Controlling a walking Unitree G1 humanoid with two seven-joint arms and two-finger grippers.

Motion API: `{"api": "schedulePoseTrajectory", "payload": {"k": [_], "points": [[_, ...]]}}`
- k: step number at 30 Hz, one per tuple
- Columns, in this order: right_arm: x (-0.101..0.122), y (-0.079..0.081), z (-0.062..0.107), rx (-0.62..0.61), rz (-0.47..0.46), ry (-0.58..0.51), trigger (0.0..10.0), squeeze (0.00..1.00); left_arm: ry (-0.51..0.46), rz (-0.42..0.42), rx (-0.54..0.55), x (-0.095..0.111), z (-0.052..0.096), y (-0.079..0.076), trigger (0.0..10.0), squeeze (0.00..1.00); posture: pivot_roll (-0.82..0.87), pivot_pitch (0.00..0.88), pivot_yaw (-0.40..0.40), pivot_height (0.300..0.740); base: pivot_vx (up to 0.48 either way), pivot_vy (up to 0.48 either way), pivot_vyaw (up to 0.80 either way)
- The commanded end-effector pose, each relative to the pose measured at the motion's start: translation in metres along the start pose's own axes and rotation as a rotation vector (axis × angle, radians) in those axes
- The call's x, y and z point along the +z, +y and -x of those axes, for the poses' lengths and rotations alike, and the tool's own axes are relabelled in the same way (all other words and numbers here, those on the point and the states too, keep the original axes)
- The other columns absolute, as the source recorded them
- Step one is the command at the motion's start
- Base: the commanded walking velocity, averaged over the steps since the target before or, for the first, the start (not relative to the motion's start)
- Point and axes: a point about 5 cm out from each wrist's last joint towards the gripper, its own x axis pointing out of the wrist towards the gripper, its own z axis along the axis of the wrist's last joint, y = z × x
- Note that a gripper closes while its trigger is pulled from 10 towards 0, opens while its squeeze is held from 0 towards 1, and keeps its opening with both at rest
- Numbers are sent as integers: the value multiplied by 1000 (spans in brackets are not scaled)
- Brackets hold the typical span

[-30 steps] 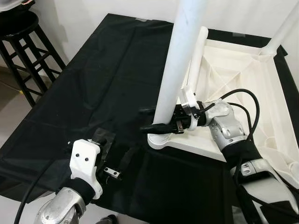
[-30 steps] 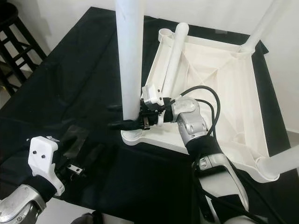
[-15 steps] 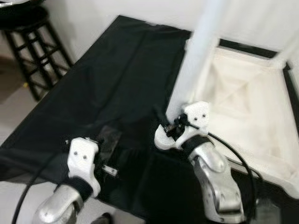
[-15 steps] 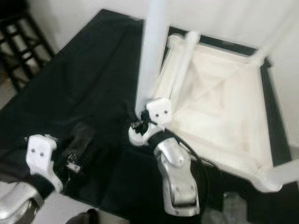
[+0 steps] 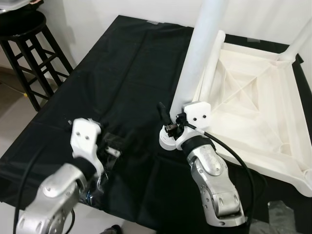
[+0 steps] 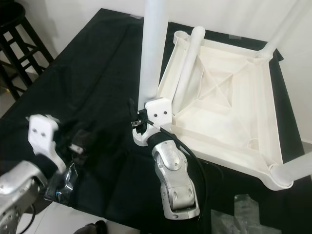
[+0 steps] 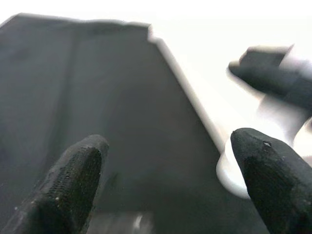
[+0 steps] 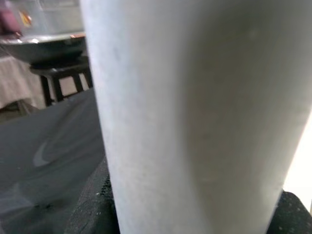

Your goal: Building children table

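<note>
One right gripper (image 5: 168, 127) around upright leg (image 5: 201, 51)

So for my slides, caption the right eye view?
Right gripper at the base of an upright white leg on the upturned table.

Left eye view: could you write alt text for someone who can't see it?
The robot's right pincer sits at the base of an upright white table leg, fitted in a corner of the upside-down white tabletop. All rests on a black cloth; the left pincer hovers low over it, with a black stool beyond.
</note>
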Motion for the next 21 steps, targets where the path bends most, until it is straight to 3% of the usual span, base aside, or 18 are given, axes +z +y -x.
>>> {"api": "schedulePoseTrajectory", "payload": {"k": [1, 3, 4, 5, 6, 8, 10, 11, 14, 16, 21], "points": [[-43, 7, 10, -61, -80, 234, 10000, 0, -31, 25, -97, 9, -11, 3, 10000, 0, -34, 181, -54, 740, 0, 0, 0], [-43, 7, 10, -61, -80, 234, 10000, 0, -31, 25, -97, 9, -11, 3, 10000, 0, -34, 181, -54, 740, 0, 0, 0], [-44, 10, 8, -60, -76, 230, 10000, 0, -77, 32, -222, 24, -27, 2, 10000, 635, -31, 165, -55, 740, 0, 0, 0], [-45, 13, 6, -57, -73, 227, 10000, 0, -109, 40, -315, 35, -39, 2, 10000, 1000, -27, 149, -56, 740, 0, 0, 0], [-45, 13, 6, -57, -73, 227, 10000, 0, -109, 40, -315, 35, -39, 2, 10000, 1000, -27, 149, -56, 740, 0, 0, 0], [-47, 16, 2, -45, -73, 218, 10000, 0, -146, 58, -514, 54, -57, -6, 10000, 1000, -30, 140, -53, 740, 0, 0, 0], [-47, 16, 2, -45, -73, 218, 10000, 0, -146, 58, -514, 54, -57, -6, 10000, 1000, -30, 140, -53, 740, 0, 0, 0], [-47, 17, 1, -43, -74, 216, 10000, 0, -154, 59, -595, 62, -66, -9, 10000, 1000, -30, 127, -56, 740, 0, 0, 0], [-47, 17, -1, -41, -75, 214, 10000, 0, -154, 48, -672, 68, -76, -13, 10000, 1000, -33, 119, -54, 740, 0, 0, 0], [-46, 20, -3, -27, -75, 199, 10000, 0, -140, 29, -796, 77, -99, -21, 10000, 1000, -39, 101, -45, 740, 0, 0, 0], [-44, 24, -4, -3, -69, 180, 10000, 0, -120, 29, -900, 84, -113, -29, 10000, 1000, -45, 95, -34, 740, 0, 0, 0]]}}
